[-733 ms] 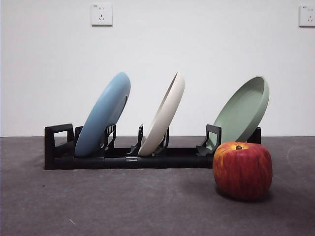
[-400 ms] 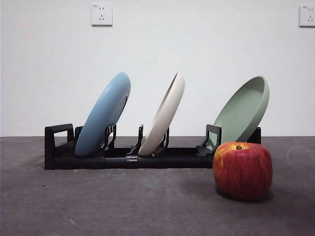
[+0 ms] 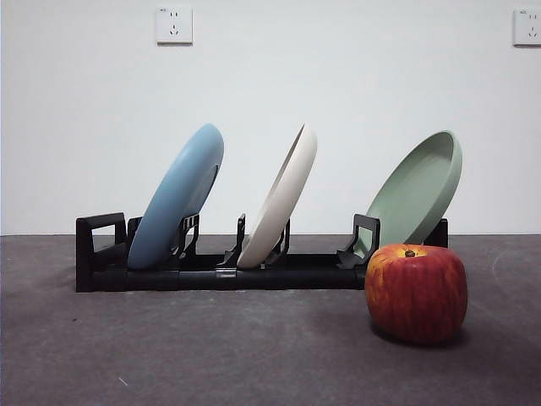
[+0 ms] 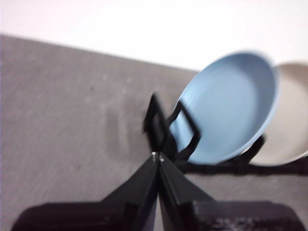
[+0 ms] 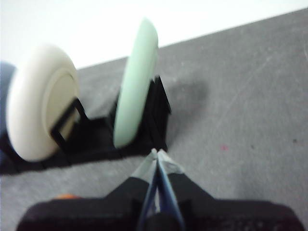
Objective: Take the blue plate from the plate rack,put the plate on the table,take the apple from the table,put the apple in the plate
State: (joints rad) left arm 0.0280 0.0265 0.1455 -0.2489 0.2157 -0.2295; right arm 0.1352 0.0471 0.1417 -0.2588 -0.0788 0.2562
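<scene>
The blue plate (image 3: 177, 196) leans in the left slot of the black plate rack (image 3: 211, 272) on the dark grey table (image 3: 211, 347). It also shows in the left wrist view (image 4: 228, 108). The red apple (image 3: 416, 292) stands on the table in front of the rack's right end. Only an orange sliver of it shows in the right wrist view (image 5: 67, 196). My left gripper (image 4: 158, 156) is shut and empty, short of the rack's left end (image 4: 161, 127). My right gripper (image 5: 158, 153) is shut and empty, short of the rack's right end (image 5: 149, 122). Neither arm shows in the front view.
A cream-white plate (image 3: 281, 199) stands in the rack's middle slot and a sage-green plate (image 3: 418, 190) in the right slot. They also show in the right wrist view, the cream plate (image 5: 41, 101) beside the green plate (image 5: 137, 79). Two wall sockets (image 3: 174, 24) sit high on the white wall.
</scene>
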